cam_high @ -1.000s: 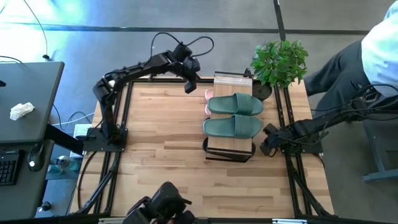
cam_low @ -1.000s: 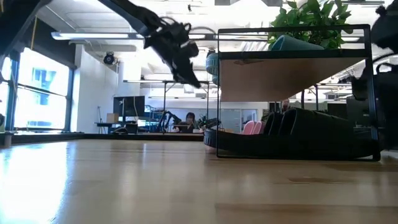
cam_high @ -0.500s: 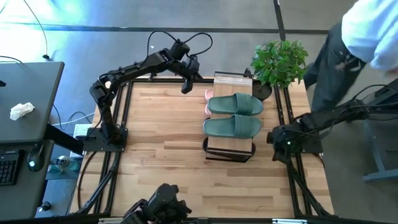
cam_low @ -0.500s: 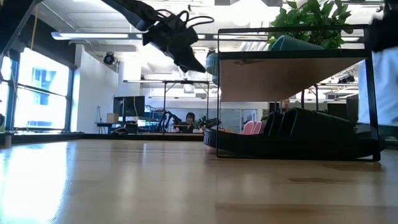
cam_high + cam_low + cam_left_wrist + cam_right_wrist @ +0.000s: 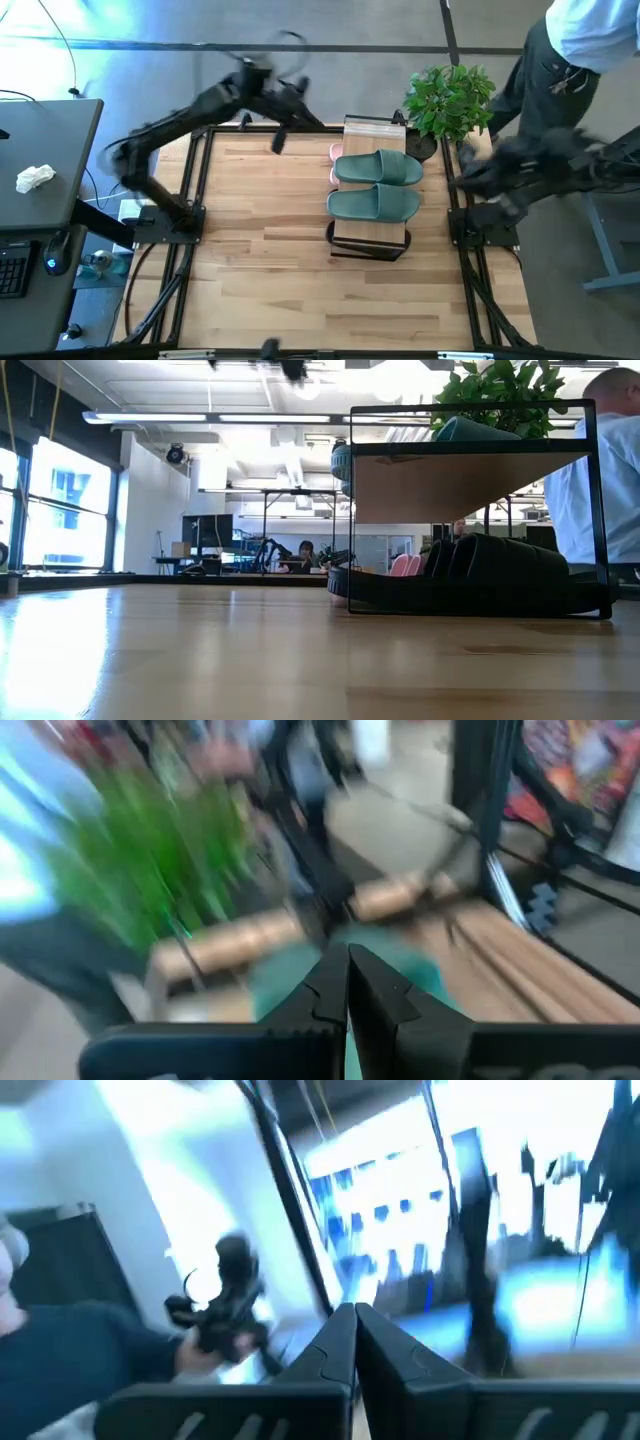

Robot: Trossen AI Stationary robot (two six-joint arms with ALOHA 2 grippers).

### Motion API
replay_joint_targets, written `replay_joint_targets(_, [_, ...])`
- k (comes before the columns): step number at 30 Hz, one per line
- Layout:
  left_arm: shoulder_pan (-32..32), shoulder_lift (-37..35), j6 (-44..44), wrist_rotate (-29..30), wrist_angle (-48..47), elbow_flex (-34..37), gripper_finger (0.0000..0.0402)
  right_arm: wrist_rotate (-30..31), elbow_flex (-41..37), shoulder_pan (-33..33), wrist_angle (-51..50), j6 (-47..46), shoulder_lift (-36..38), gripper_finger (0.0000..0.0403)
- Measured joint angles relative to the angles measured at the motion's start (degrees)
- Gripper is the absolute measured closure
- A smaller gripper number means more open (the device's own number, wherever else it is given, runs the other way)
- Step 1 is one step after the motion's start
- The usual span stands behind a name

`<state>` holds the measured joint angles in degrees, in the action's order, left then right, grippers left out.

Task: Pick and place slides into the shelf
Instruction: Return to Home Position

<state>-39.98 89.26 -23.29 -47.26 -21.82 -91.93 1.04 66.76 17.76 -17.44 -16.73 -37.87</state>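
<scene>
Pulling both arms back from the loaded shelf.
Your left jaws have lifted up and away from the shelf's far corner, and your right jaws have swung off its other side; both pairs are pressed closed on nothing. Green slides lie on top of the shelf, black slides and pink slides beneath it, so I judge the placing done and only homing left.
</scene>
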Motion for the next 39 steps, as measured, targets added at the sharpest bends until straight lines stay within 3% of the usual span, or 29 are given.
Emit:
replay_joint_targets(3, [1.05, -7.91, 3.33, 4.79, 5.16, -0.05, 0.0401, -1.00, 9.01, -0.02, 1.01, 16.52, -0.71, 0.0403])
replay_joint_targets(6, [1.15, -15.16, 6.68, 12.61, 6.61, -0.07, 0.0401, -1.49, 16.63, -0.04, -0.25, 25.86, -0.58, 0.0403])
replay_joint_targets(11, [1.06, -25.34, 9.07, 25.97, 4.08, -0.07, 0.0401, 0.60, 25.49, -0.04, -6.99, 29.29, 0.12, 0.0403])
replay_joint_targets(16, [1.12, -33.41, 10.62, 32.80, 0.98, -0.05, 0.0402, 0.68, 29.69, -0.09, -14.80, 26.10, 3.17, 0.0403])
replay_joint_targets(20, [1.12, -38.55, 12.08, 37.15, -5.25, -0.02, 0.0402, 4.46, 23.90, -2.22, -15.08, 23.16, 8.28, 0.0403])
replay_joint_targets(26, [1.12, -46.45, 13.31, 40.23, -9.35, 4.82, 0.0402, 4.91, 5.52, -9.70, -5.35, 17.72, 15.07, 0.0403])
replay_joint_targets(33, [1.10, -57.04, 15.41, 44.03, -4.26, 20.47, 0.0402, 6.26, -13.99, -16.18, 14.87, 17.85, 14.69, 0.0403])
replay_joint_targets(39, [1.08, -63.82, 18.68, 43.23, 5.54, 34.50, 0.0402, 18.92, -19.52, -16.72, 16.53, 24.58, 16.13, 0.0403])
